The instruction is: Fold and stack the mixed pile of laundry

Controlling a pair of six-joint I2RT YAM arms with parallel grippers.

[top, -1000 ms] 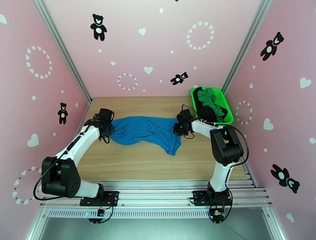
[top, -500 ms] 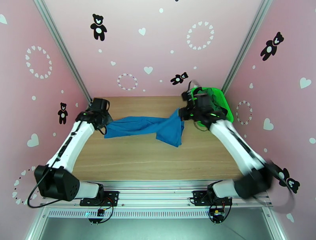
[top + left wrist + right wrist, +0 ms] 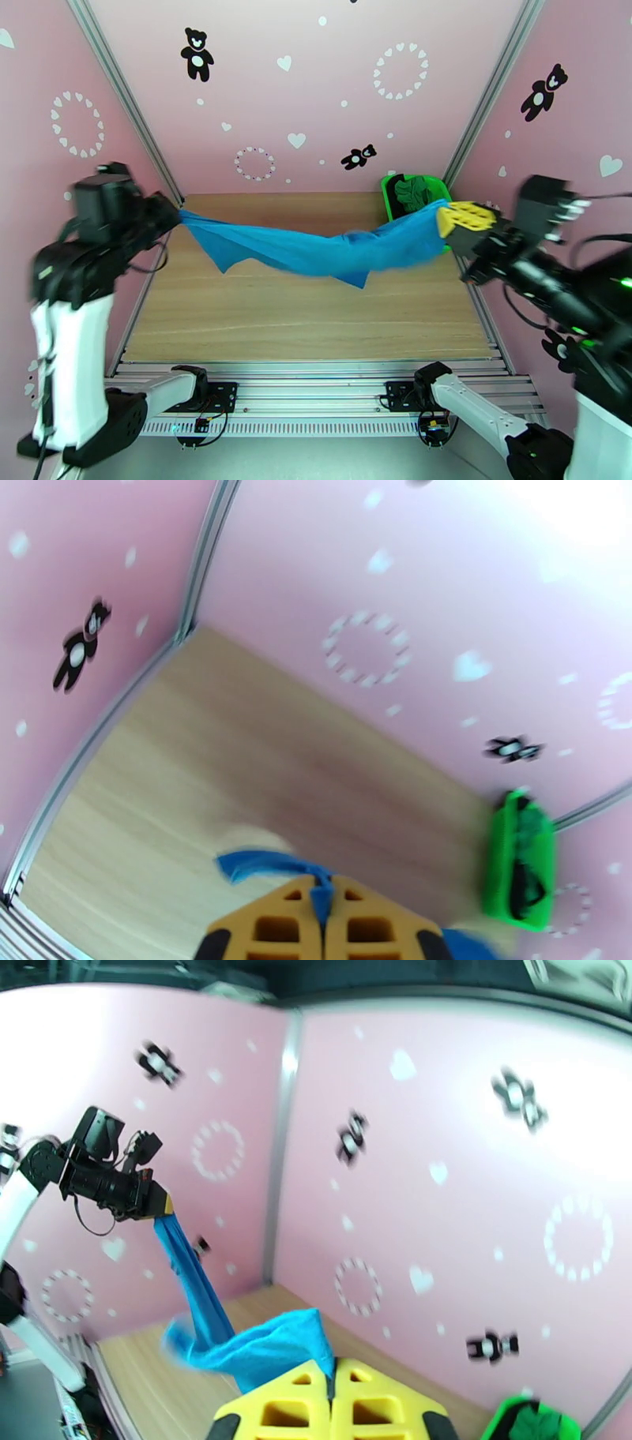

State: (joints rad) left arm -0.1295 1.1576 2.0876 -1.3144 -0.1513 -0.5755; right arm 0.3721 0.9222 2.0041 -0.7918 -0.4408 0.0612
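Top view first. The medium-blue cotton T-shirt point(image 3: 332, 251) is hanging in the air like a hammock. One end sits just in front of the bright green plastic mesh basket point(image 3: 386, 195), and the rest runs straight away from it, right across the wooden tabletop point(image 3: 300, 316). The right gripper point(image 3: 450, 221) has the basket end. Its yellow fingers look pinched on the cloth, just beside the basket's front. The left gripper point(image 3: 175, 215) has the far end, well apart from the basket. Its fingers are hard to make out here because of blur. The middle of the shirt sags, with a loose flap hanging lower. The bright green garment point(image 3: 419, 189) is in the basket with something dark that I take to be the black one, but I can't tell them apart cleanly.

Left wrist view: the yellow fingers are pressed together with a strip of blue caught between them. The basket is way off at the far side.

Right wrist view: same deal, fingers closed tight on a bunched blue edge. The shirt leads off to the left gripper and the basket is just beside the right one.

My guess is the next step is laying it flat. The long axis runs gripper to gripper and each arm owns one end, so both need to come down together on the side away from the basket.
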